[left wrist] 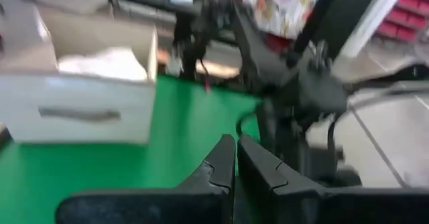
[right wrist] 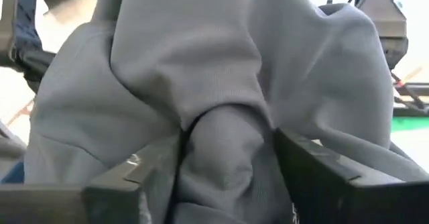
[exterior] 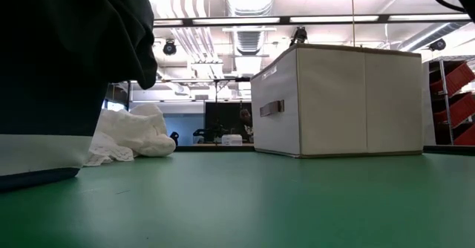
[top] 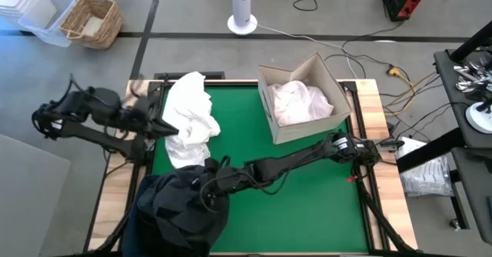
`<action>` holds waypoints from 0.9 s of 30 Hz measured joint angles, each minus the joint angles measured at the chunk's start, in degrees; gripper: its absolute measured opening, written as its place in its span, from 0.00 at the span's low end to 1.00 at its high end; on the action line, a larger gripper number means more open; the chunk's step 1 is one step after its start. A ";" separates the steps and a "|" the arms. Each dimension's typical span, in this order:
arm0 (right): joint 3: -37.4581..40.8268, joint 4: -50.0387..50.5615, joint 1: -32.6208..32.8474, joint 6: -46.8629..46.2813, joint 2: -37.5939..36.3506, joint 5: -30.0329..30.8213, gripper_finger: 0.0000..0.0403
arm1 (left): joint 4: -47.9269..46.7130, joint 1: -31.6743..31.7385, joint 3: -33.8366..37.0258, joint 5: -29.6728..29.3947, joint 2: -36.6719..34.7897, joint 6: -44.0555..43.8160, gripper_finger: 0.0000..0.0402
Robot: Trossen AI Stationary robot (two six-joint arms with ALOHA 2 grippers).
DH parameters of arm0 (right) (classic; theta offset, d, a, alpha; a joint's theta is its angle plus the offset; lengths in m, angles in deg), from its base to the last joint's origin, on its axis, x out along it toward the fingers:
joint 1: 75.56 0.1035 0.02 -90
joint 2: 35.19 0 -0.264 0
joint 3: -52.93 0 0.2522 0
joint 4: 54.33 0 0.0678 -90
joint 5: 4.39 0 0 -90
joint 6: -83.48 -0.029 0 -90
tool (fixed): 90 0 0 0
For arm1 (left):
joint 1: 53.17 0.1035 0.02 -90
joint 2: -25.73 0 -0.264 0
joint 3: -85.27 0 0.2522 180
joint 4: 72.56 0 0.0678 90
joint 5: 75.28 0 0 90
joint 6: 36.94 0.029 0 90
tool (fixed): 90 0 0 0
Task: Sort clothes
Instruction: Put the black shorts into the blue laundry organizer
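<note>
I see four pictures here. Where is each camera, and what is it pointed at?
High view: above the table, looking straight down; both arms, white clothes, dark clothes.
Low view: at tabletop height, looking level at the box; no arm clearly shows.
Left wrist view: on the left arm; the left gripper, shut, faces the box.
Right wrist view: on the right arm; the right gripper, fingers apart around dark fabric.
Shared: high, low and left wrist views all show the box.

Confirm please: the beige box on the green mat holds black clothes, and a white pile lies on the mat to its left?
Not quite. The high view shows the beige box holding white clothes, not black ones. The rest stands: a white pile lies on the green mat to its left.
</note>
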 joint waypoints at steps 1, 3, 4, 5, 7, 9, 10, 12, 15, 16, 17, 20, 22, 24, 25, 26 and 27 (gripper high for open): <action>0.00 0.52 0.00 0.93 -0.35 0.01 0.58 | -0.07 -0.56 1.08 0.61 0.00 -0.55 0.00; 0.04 1.50 0.01 2.52 -0.97 0.04 0.62 | -0.13 -1.86 3.14 1.42 0.22 -1.15 0.00; 0.04 1.83 0.01 3.29 -1.43 0.02 0.63 | -0.16 -2.62 3.94 1.32 0.26 -1.16 0.00; 0.04 2.73 0.01 3.82 -1.96 0.02 0.65 | -0.03 -3.53 4.72 0.79 0.26 -1.00 0.00; 0.04 3.65 0.01 4.80 -2.94 0.07 0.67 | -0.05 -5.48 5.77 -2.48 0.05 -0.55 0.00; 0.04 5.70 0.01 5.22 -4.03 0.09 0.69 | 0.14 -7.63 5.92 -5.72 -0.24 0.27 0.00; 0.04 6.37 -0.01 5.30 -4.49 0.11 0.70 | 0.32 -8.63 5.92 -6.83 -0.39 0.61 0.00; 0.04 8.45 -0.01 5.34 -5.72 0.08 0.71 | 0.76 -10.89 5.90 -7.97 -0.28 0.90 0.00; 0.04 11.64 -0.04 5.51 -7.65 0.04 0.72 | 1.77 -15.60 5.90 -11.34 0.63 2.21 0.00; 0.04 13.61 -0.04 5.62 -8.48 0.03 0.72 | 1.74 -17.53 5.90 -13.13 1.08 2.06 0.00; 0.04 14.99 -0.04 5.62 -9.21 0.07 0.72 | 1.79 -19.54 5.90 -15.26 1.56 1.74 0.00; 0.04 21.28 -0.04 5.62 -12.34 0.07 0.71 | 1.98 -25.09 5.90 -20.79 3.56 0.10 0.00; 0.04 26.30 0.01 5.55 -14.70 0.09 0.70 | 1.99 -28.38 5.75 -22.72 5.34 -0.93 0.00; 0.04 31.67 0.01 4.84 -17.07 0.06 0.68 | 2.00 -31.08 5.34 -23.50 7.40 -2.11 0.00; 0.04 34.03 0.01 4.39 -18.20 0.06 0.68 | 2.00 -32.15 5.05 -24.04 8.53 -3.14 0.00; 0.04 36.46 0.01 3.89 -19.43 0.06 0.67 | 1.98 -32.97 4.76 -24.26 9.71 -4.34 0.00; 0.04 38.62 0.01 3.53 -20.30 0.09 0.66 | 1.94 -33.42 4.35 -24.39 10.84 -5.47 0.01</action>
